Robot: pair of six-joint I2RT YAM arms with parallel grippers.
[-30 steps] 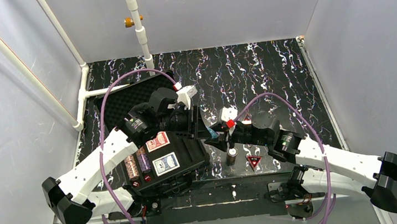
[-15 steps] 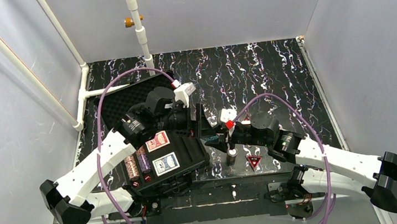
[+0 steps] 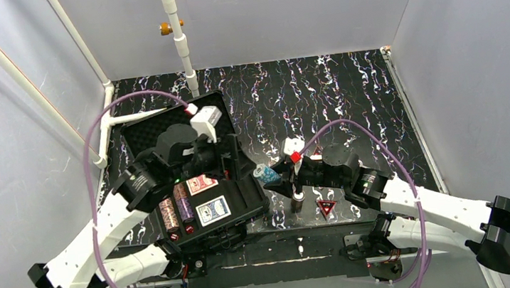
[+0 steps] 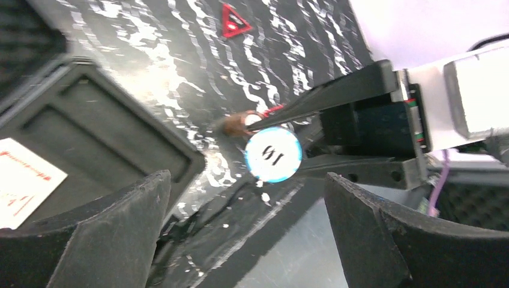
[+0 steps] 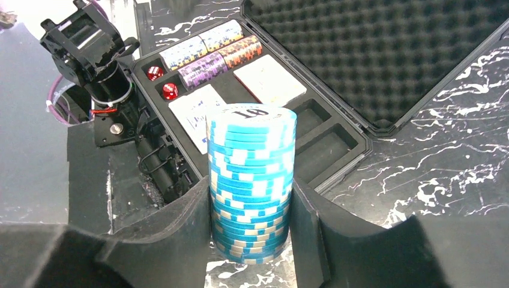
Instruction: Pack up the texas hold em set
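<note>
Right gripper (image 3: 275, 176) gripping blue chip stack (image 3: 265, 174) beside open black case (image 3: 243, 197), red triangle (image 3: 327, 207) on table (image 3: 347, 91)

Lid (image 5: 372, 54) lined with matt black egg-crate foam; tray (image 5: 327, 147) matt, hard black plastic; chip stack (image 5: 252, 180) smooth, faintly glossy blue-and-white plastic; counter (image 5: 444, 150) glossy black, marbled white

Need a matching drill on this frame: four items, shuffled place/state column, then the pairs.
Items
1. blue chip stack
2. red triangle
3. red dice
4. left end effector

Place or state
A. open, holding nothing
B. inside the case tray
C. flat on the table, outside the case
D. clamped tilted in the right end effector

Pairs: 1-D, 2-C, 3-B, 4-A
</note>
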